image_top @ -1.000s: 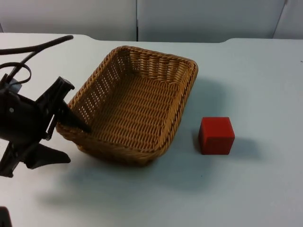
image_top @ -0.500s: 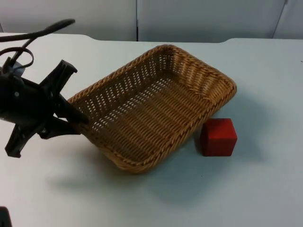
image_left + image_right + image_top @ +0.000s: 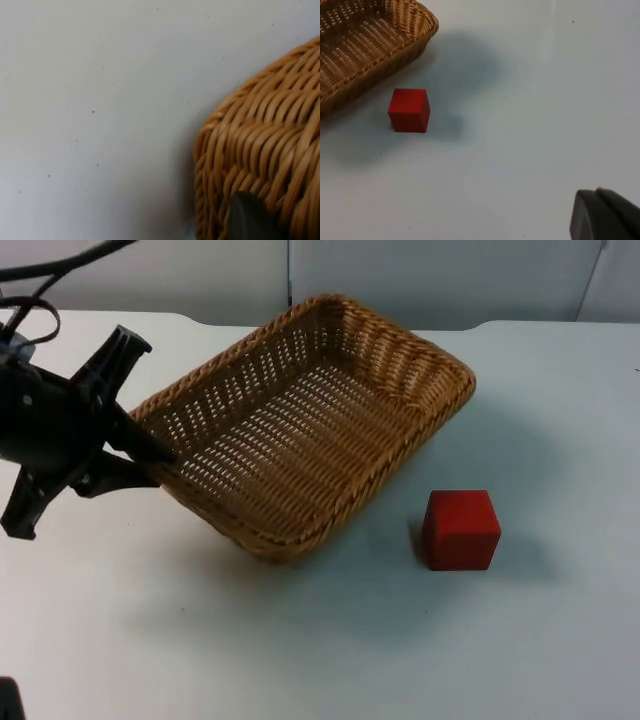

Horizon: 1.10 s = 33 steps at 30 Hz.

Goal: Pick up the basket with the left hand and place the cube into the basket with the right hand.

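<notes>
A woven wicker basket [image 3: 330, 502] hangs tilted above the white table, its far right corner highest. My left gripper [image 3: 158, 462] is shut on the rim at the basket's left corner, and in the left wrist view one black fingertip [image 3: 249, 217] presses against the weave [image 3: 260, 150]. A red cube [image 3: 460, 529] rests on the table just right of the basket's near edge, apart from it. The right wrist view has the cube [image 3: 409, 110] beside the basket's corner [image 3: 395, 30]. My right gripper [image 3: 606, 216] waits over bare table, well away from the cube.
The grey partition wall [image 3: 400, 280] closes off the back of the table. Open white table top [image 3: 380, 650] lies in front of the basket and around the cube.
The left gripper has lifted the basket off the table and swung it. Half a second ago its side was against the cube; now it has moved up and left, away from it. The cube stays put.
</notes>
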Available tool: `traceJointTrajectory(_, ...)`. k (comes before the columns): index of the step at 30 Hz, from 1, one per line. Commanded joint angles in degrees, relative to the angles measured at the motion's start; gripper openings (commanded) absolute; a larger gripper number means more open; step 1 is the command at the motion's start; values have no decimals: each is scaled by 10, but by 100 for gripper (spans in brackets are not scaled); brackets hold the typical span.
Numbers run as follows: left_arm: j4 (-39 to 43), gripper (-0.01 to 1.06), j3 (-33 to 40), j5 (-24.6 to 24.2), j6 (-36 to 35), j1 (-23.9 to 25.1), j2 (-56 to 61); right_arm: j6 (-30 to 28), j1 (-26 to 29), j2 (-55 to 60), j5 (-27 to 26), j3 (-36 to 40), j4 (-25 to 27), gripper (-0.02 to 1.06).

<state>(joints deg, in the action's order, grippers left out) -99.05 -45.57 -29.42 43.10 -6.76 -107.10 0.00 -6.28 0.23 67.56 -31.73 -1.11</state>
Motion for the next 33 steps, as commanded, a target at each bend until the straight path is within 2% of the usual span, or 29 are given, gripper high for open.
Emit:
traceJointTrajectory(1, -9, 0, -6, -7, -7, -2, 15, 0, -2, -2, -6, 3, -1, 0)
traceJointTrajectory(7, -9, 0, -6, -4, -16, -2, 41, 0, -2, -2, -6, 3, -1, 0)
traceJointTrajectory(21, -9, 0, -6, -55, -16, -2, 58, 0, -2, -2, -6, 3, -1, 0)
traceJointTrajectory(33, -9, 0, -6, -54, -16, -2, 58, 0, -2, -2, -6, 3, -1, 0)
